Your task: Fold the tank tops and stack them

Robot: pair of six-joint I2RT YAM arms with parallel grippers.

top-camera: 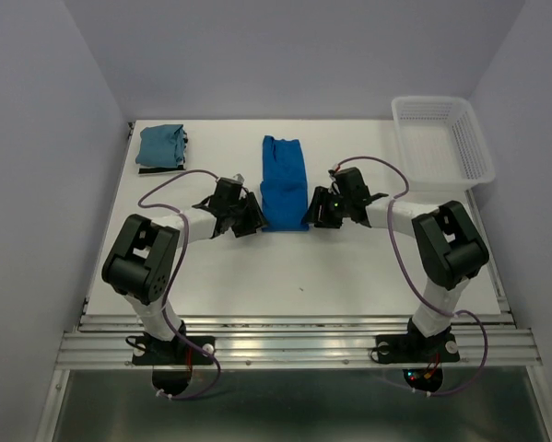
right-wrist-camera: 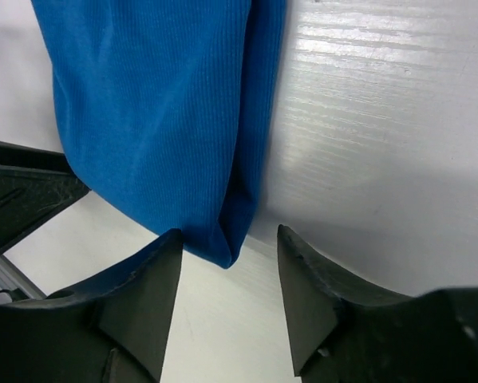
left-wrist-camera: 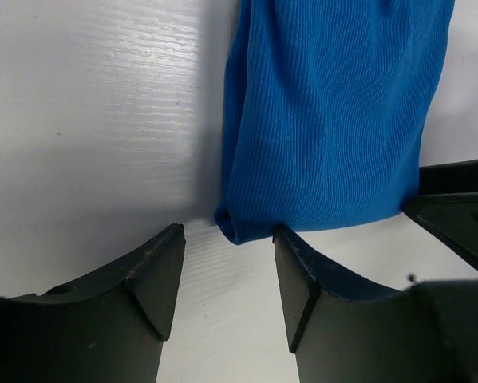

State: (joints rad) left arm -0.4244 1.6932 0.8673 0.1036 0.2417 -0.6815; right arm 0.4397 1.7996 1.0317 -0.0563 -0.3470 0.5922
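The bright royal blue tank top [top-camera: 283,184] lies folded into a long strip at the middle of the table. My left gripper [top-camera: 255,219] sits at its near left corner and my right gripper [top-camera: 314,214] at its near right corner. In the left wrist view the blue tank top [left-wrist-camera: 334,120] has its corner just at the tips of the left gripper [left-wrist-camera: 227,239], jaws apart. The right wrist view shows the same: the blue tank top [right-wrist-camera: 151,104] pokes its corner between the tips of the right gripper [right-wrist-camera: 230,239], open. The teal tank top [top-camera: 160,145] lies folded at the far left, over a dark striped edge [top-camera: 160,169].
A white lattice basket [top-camera: 441,138] stands at the far right corner of the table. Purple cables loop over both arms. The other gripper's black fingers show at the edge of each wrist view.
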